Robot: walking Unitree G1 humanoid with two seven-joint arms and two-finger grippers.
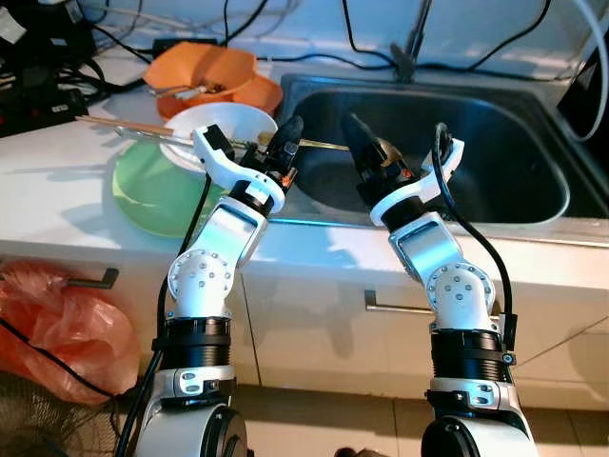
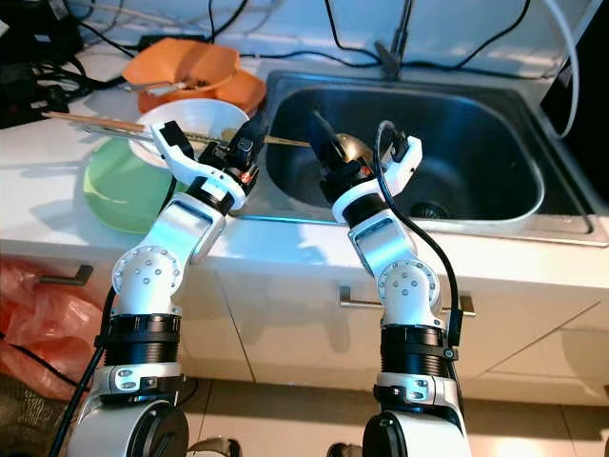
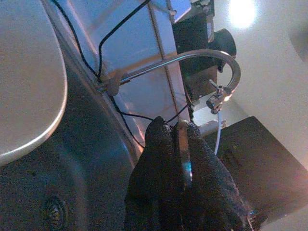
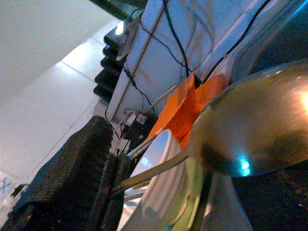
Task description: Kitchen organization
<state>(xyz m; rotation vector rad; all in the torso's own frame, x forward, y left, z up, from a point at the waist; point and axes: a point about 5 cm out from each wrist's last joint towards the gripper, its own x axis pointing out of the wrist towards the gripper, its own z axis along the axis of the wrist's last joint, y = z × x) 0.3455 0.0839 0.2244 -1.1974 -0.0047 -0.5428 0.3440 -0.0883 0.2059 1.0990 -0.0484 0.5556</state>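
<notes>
a spoon (image 1: 376,150) is held above the sink's (image 1: 533,205) left edge, its handle pinched in the left claw (image 1: 285,143), whose fingers are closed on it. the right claw (image 1: 366,148) is raised beside the spoon's bowl; its opening cannot be told. a white bowl (image 1: 214,129), green plate (image 1: 143,195) and orange dishes (image 1: 214,76) are left stacked on the worktop (image 1: 57,200), so little seems done.

Two silver arms with white shells, round joints dotted with small screws, black ribbed collars lower down. Black textured fingers on the left gripper (image 1: 288,133) and right gripper (image 1: 357,133), orange marks at their bases. Black cable (image 1: 476,238) looping along the right arm.
</notes>
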